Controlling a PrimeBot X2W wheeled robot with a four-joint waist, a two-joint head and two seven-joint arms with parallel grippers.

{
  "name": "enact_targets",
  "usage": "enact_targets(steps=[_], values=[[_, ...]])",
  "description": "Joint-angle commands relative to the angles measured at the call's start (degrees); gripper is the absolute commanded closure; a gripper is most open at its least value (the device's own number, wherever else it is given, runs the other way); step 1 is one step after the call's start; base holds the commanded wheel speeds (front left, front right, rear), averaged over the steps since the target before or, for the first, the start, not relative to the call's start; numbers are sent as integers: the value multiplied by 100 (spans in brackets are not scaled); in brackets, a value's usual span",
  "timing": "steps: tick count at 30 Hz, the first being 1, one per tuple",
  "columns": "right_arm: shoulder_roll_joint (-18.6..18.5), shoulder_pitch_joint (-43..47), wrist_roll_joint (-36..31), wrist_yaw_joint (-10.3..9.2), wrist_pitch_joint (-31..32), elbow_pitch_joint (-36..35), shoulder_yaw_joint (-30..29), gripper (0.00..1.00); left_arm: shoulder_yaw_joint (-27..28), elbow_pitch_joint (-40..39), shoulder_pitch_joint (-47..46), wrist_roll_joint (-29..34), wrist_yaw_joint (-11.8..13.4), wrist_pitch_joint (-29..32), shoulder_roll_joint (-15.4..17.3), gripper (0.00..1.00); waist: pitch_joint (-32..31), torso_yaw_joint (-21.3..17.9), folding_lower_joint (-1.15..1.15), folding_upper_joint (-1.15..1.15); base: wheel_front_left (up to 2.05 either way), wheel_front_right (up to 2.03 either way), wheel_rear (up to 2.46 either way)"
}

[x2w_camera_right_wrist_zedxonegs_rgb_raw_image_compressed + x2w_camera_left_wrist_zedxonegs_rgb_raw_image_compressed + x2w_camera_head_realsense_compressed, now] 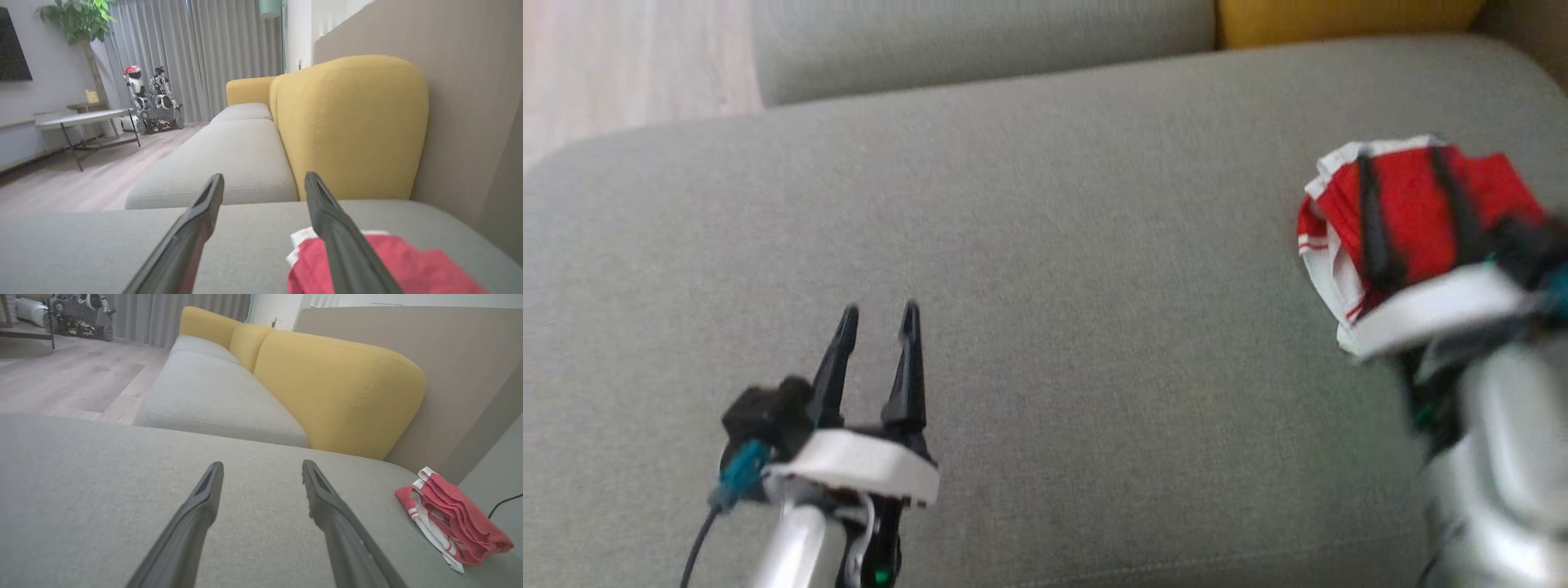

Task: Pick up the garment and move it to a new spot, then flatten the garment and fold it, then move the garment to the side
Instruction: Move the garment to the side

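Note:
The garment [1409, 216], red with white trim, lies folded in a small bundle at the right of the grey sofa seat [1054, 245]. My right gripper [1401, 155] is over it, open, its two dark fingers spread across the red cloth. In the right wrist view the garment [392, 265] lies under the right finger of the open right gripper [264, 176], and nothing is between the fingers. My left gripper [880, 310] is open above bare seat at the lower left, far from the cloth. The left wrist view puts the garment [453, 518] off to the right of the left gripper [262, 464].
A yellow back cushion [339, 388] rises behind the seat, against a beige wall panel [461, 367]. A second grey seat [212, 396] continues beyond. Wood floor [621, 65] lies past the seat's left edge. A low table [81, 118] and another robot [155, 102] stand across the room.

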Motion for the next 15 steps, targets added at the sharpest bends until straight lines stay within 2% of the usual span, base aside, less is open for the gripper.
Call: enact_targets(steps=[1, 3, 6, 10, 15], values=[[276, 193, -83, -5, -173, -260, 18, 0, 216, -181, 2, -81, 58, -32, 16, 0, -282, 105, 0, 0, 0, 0, 0], [515, 582, -258, -5, -407, -341, -55, 0, 211, -174, 171, -99, 88, -32, 16, 0, -410, 124, 0, 0, 0, 0, 0], [671, 1091, -617, -5, -726, -413, -17, 0, 192, -177, 384, -89, 115, -32, 16, 0, -514, 162, 0, 0, 0, 0, 0], [751, 1589, -940, -5, -981, -454, -67, 0, 184, -161, 596, 114, 175, -32, 16, 0, -593, 199, 0, 0, 0, 0, 0], [762, 1873, -805, -5, -1110, -433, -87, 0, 238, -310, 746, 255, 271, -32, 16, 0, -621, 220, 0, 0, 0, 0, 0]])
